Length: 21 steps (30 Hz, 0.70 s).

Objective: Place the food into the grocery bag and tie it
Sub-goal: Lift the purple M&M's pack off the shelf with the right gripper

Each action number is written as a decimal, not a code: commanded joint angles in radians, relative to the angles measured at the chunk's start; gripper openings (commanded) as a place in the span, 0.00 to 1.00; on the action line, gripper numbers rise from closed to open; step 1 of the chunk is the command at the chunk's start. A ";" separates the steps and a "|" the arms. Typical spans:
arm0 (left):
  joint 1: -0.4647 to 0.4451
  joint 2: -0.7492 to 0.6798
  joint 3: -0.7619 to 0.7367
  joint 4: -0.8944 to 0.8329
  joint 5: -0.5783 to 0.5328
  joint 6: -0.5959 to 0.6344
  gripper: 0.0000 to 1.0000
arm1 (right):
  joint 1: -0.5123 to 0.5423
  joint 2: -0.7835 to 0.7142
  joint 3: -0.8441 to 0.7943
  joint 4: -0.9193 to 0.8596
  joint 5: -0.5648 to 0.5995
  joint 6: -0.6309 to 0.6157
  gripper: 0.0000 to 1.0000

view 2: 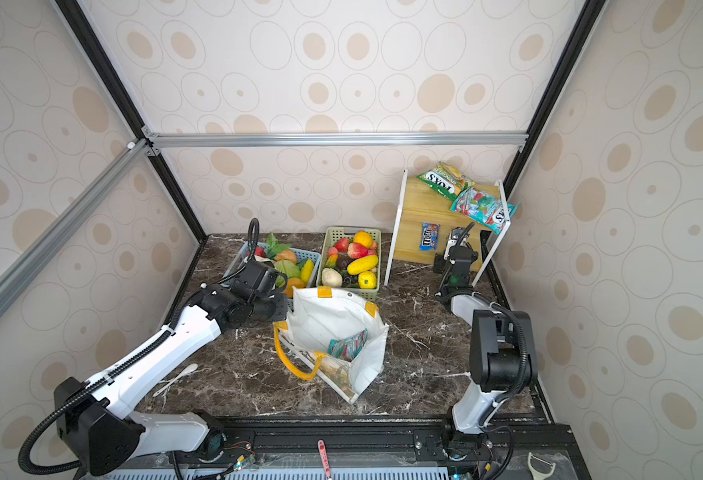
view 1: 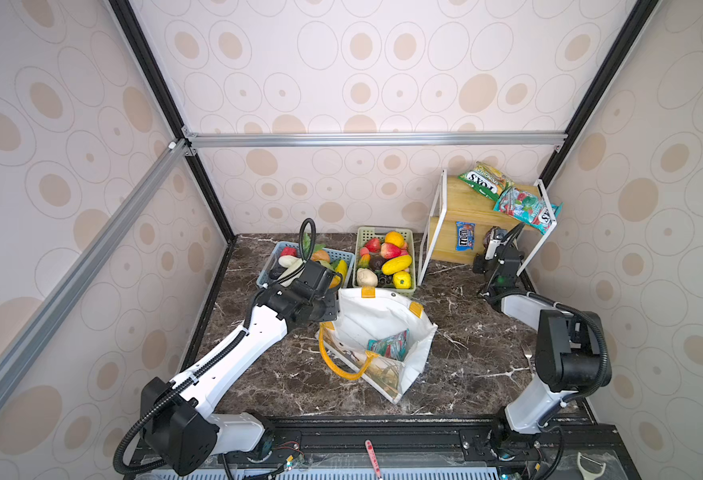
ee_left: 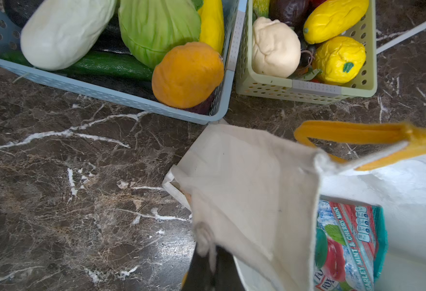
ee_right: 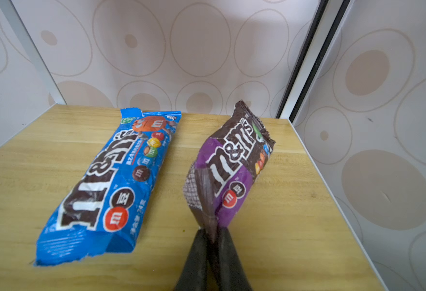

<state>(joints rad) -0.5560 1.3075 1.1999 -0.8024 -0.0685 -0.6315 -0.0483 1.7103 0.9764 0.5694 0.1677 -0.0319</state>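
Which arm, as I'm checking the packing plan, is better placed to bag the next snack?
Right: the right pincer is shut on the purple M&M's packet at the wooden shelf, while the left pincer pinches the grocery bag rim, holding it open.

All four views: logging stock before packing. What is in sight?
grocery bag: 1, white, table centre
mint packet: 1, teal, inside bag
produce baskets: 2, blue and green, behind bag
shelf: 1, wooden, back right
Fox's packets: 2, green and teal, shelf top
M&M's packets: 2, blue and purple, lower shelf
spoon: 1, white, front left
left gripper: 1, black, shut on bag rim
right gripper: 1, black, shut on purple packet
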 commanded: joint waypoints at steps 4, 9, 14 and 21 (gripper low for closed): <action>0.004 -0.004 0.015 -0.014 -0.007 -0.002 0.00 | -0.007 -0.047 -0.035 0.002 -0.034 -0.002 0.07; 0.005 -0.003 0.016 -0.008 -0.004 0.000 0.00 | -0.007 -0.098 -0.055 -0.019 -0.054 0.006 0.03; 0.004 -0.005 0.017 0.000 0.005 0.003 0.00 | -0.007 -0.164 -0.082 -0.049 -0.083 0.011 0.01; 0.004 -0.012 0.007 0.015 0.011 0.004 0.00 | -0.006 -0.249 -0.093 -0.178 -0.135 0.070 0.00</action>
<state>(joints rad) -0.5560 1.3071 1.1999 -0.7975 -0.0647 -0.6315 -0.0509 1.5021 0.9016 0.4526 0.0704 0.0036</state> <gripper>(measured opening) 0.047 0.049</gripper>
